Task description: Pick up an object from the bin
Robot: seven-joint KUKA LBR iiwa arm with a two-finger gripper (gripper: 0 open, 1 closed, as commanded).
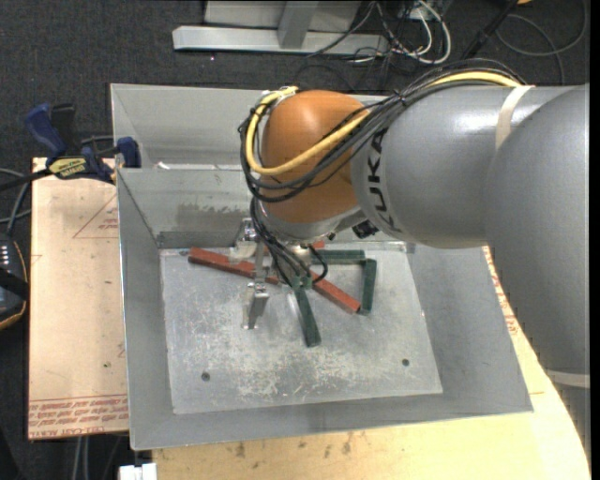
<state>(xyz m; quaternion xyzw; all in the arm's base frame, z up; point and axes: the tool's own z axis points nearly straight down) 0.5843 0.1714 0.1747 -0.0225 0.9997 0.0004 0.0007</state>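
Crossing sticks, apparently part-hidden under arm

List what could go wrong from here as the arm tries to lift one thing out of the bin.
1. The gripper sits just beside the long red stick, seemingly over the bin floor; closing there might catch nothing.
2. The red stick and a green stick cross under the wrist, so lifting one could drag the other.
3. The wrist cables partly hide where they cross, making a grasp hard to check.

Dark cables lie by, perhaps, a stand.
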